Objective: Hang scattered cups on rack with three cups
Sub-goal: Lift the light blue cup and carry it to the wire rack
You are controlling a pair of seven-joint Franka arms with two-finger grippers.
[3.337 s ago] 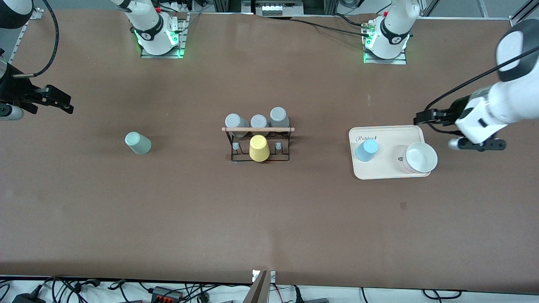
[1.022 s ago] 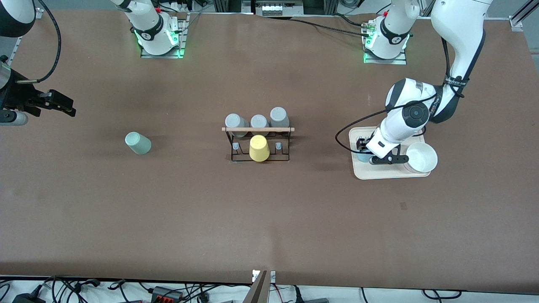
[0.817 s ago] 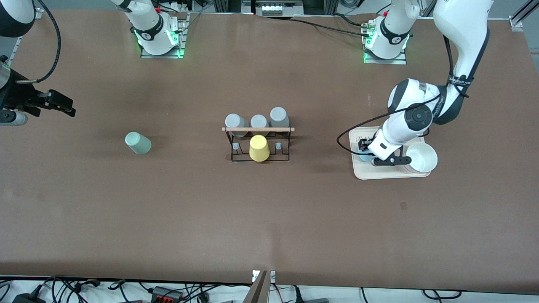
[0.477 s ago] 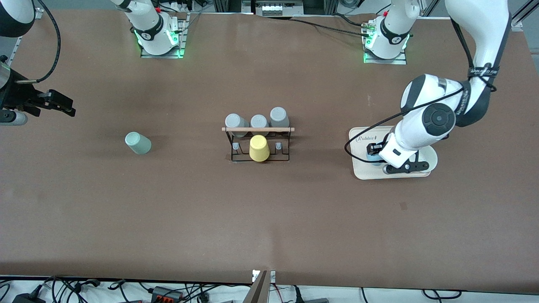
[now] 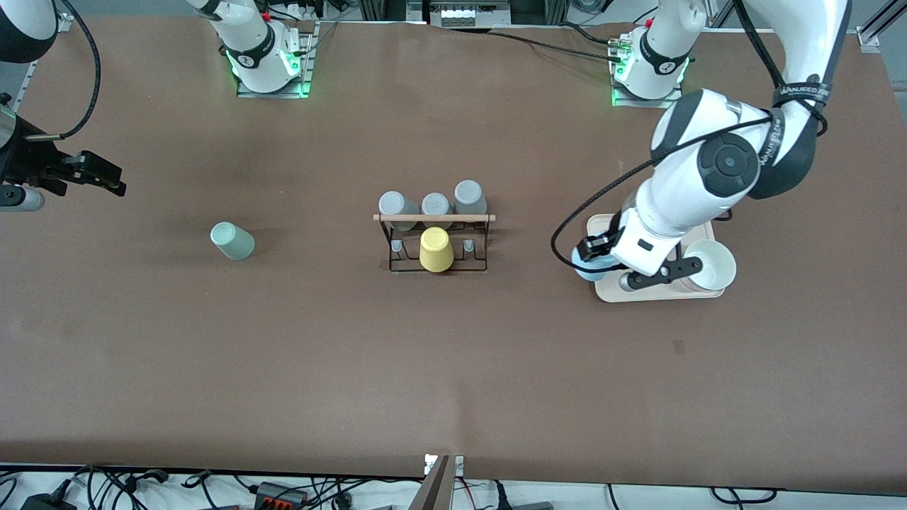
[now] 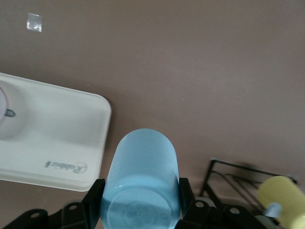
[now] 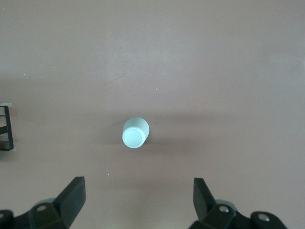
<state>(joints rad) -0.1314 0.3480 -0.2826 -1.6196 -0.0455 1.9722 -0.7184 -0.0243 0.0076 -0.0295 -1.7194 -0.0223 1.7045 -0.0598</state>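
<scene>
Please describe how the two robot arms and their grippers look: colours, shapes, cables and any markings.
Both arms are glossy white with rounded links, dark grey joint caps and black cables running alongside. The left gripper and right gripper are black, with flat black fingers. The left arm has a black band with white lettering. Green lights glow at both bases.

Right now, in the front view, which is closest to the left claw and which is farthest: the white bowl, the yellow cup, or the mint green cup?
The left claw holds the light blue cup over the cream tray's edge.
1. White bowl, on the tray beside the claw.
2. Yellow cup, on the rack mid-table.
3. Mint green cup, toward the right arm's end.
</scene>
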